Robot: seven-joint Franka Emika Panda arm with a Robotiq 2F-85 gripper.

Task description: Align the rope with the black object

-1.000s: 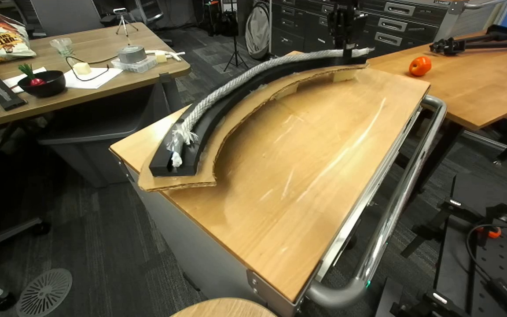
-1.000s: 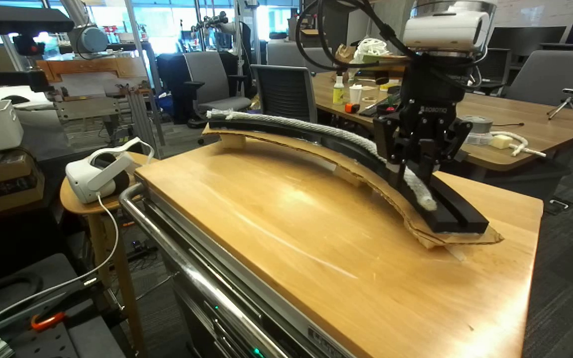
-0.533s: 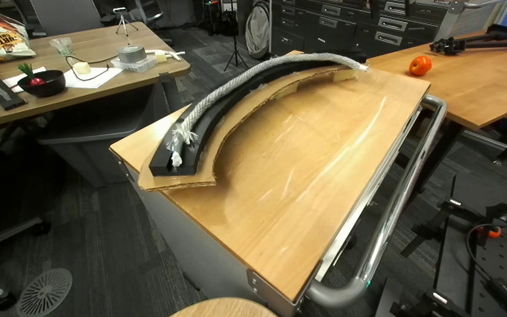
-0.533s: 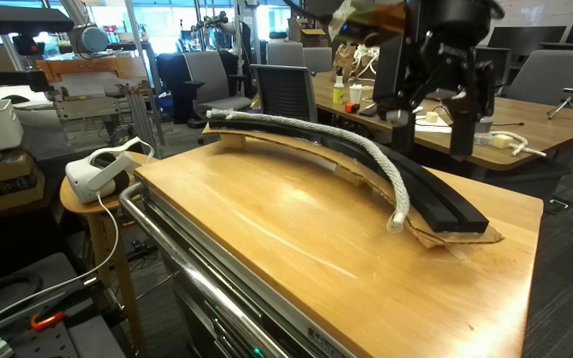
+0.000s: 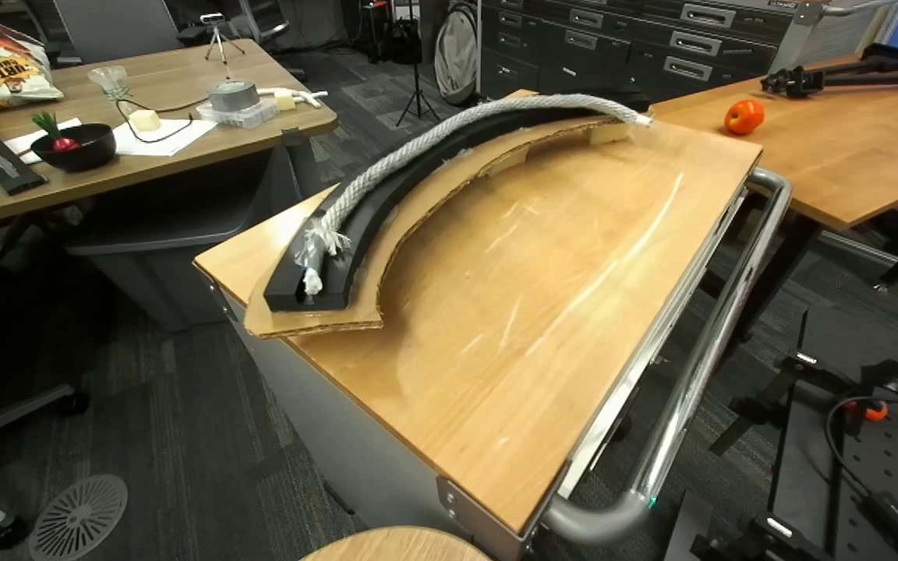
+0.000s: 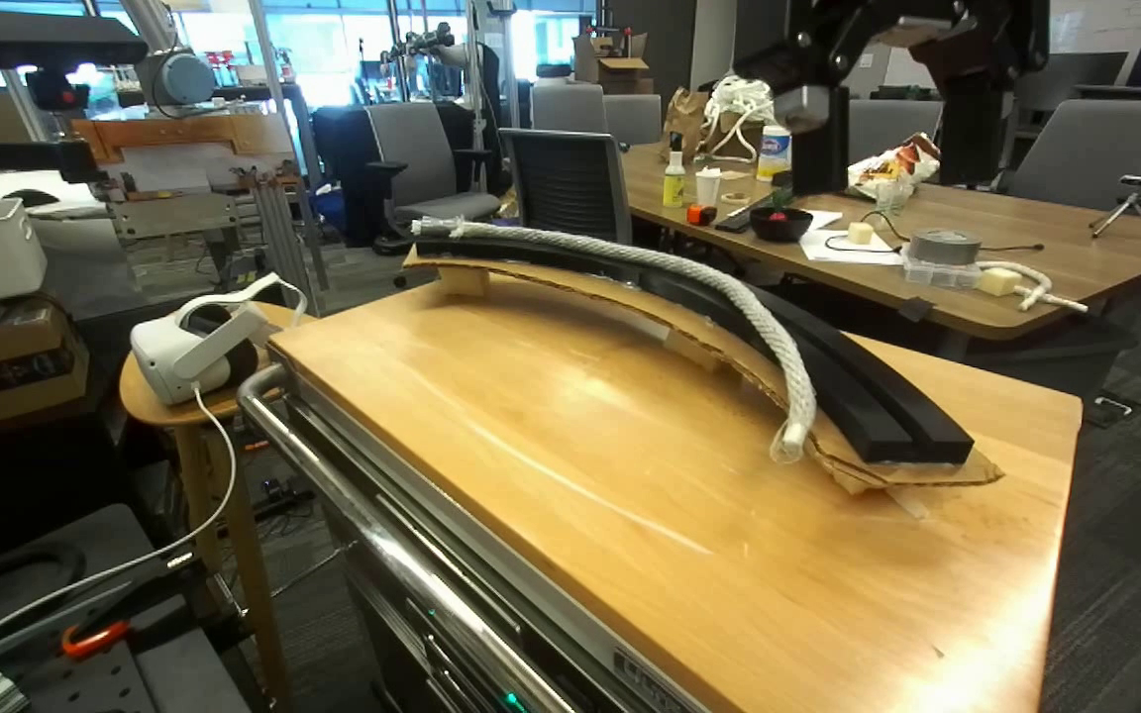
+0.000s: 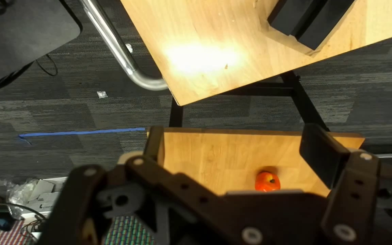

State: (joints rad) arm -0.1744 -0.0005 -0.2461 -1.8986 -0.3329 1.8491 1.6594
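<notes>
Rope (image 6: 699, 273) — one end off black strip (image 6: 853, 391); gripper (image 6: 896, 183) wide

One rope (image 6: 689, 268) and one black strip (image 6: 833, 356) are counted along the far edge of the tabletop (image 6: 551, 426); on the desk (image 6: 1056, 218), two pale blocks (image 6: 1000, 282).

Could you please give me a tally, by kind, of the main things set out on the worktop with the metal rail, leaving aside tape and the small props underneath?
Rope: 1
Curved black strip: 1
Cardboard sheet: 1
Total: 3
</notes>
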